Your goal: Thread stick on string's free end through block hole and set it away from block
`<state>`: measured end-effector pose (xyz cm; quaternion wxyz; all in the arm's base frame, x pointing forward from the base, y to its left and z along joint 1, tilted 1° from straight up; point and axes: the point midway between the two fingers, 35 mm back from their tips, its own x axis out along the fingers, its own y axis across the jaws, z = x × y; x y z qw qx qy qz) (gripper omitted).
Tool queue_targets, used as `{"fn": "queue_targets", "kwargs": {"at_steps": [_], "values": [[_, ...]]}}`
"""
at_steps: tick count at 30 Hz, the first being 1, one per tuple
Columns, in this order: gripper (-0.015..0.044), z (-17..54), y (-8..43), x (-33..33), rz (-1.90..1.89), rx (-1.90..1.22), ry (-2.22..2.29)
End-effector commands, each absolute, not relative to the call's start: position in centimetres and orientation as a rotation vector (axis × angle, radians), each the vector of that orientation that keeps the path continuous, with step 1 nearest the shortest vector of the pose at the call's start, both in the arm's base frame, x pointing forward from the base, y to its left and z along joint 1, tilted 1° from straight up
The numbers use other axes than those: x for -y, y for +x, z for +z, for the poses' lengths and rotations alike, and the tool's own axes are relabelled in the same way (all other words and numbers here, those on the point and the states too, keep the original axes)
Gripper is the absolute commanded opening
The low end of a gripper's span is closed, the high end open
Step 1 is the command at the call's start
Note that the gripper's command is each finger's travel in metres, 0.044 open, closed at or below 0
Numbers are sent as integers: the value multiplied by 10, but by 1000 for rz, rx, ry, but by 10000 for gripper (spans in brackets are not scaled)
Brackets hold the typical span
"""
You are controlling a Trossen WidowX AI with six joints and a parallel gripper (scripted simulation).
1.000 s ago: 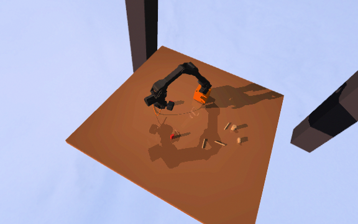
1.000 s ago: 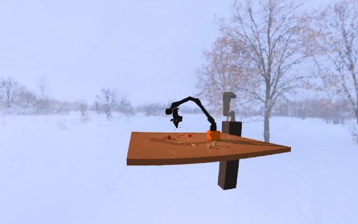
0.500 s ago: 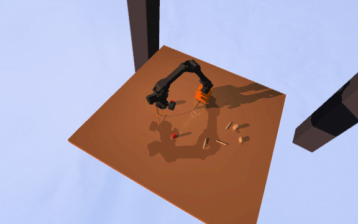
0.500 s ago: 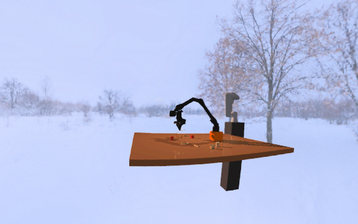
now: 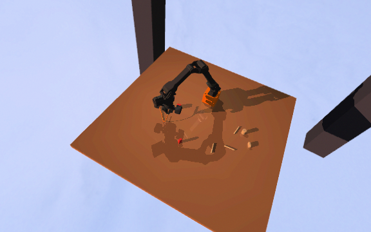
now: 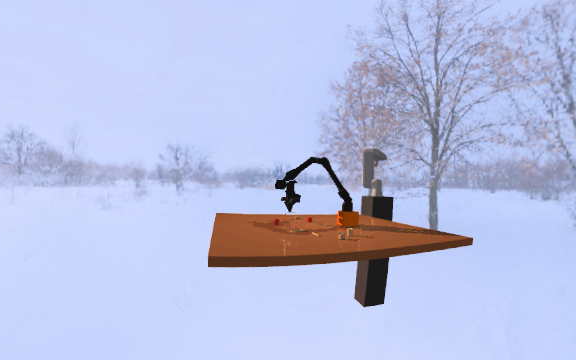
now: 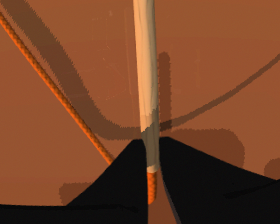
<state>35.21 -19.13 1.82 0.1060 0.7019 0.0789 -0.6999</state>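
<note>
My gripper (image 5: 169, 113) (image 6: 290, 210) (image 7: 149, 148) is shut on the pale wooden stick (image 7: 147, 65), close to the stick's string end, above the table. The stick extends up the wrist view from between the fingertips. The orange string (image 7: 53, 90) (image 5: 161, 113) shows slack beside the fingers; a short piece shows at the stick's end. Two small wooden pieces (image 5: 243, 131) (image 5: 249, 144) stand on the right of the table, away from the gripper. A flat wooden piece (image 5: 213, 148) lies nearer. No hole shows, so I cannot tell which is the block. The button is not clearly visible.
Loose sticks (image 5: 237, 129) (image 5: 230, 147) lie on the table (image 5: 172, 193) (image 6: 248, 245) near the wooden pieces. One red object (image 5: 180, 140) (image 6: 276, 222) stands in front of the gripper; another red object (image 5: 179, 104) (image 6: 309, 220) is partly behind it in the top view.
</note>
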Motion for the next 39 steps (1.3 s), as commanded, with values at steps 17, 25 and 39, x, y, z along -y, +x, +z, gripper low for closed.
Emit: {"fn": "queue_targets", "kwargs": {"at_steps": [17,25,39], "values": [[0,14,366,188,-2036,-245,2088],[0,14,377,186,-2035,-245,2089],[0,15,394,181,-2033,-246,2092]]}}
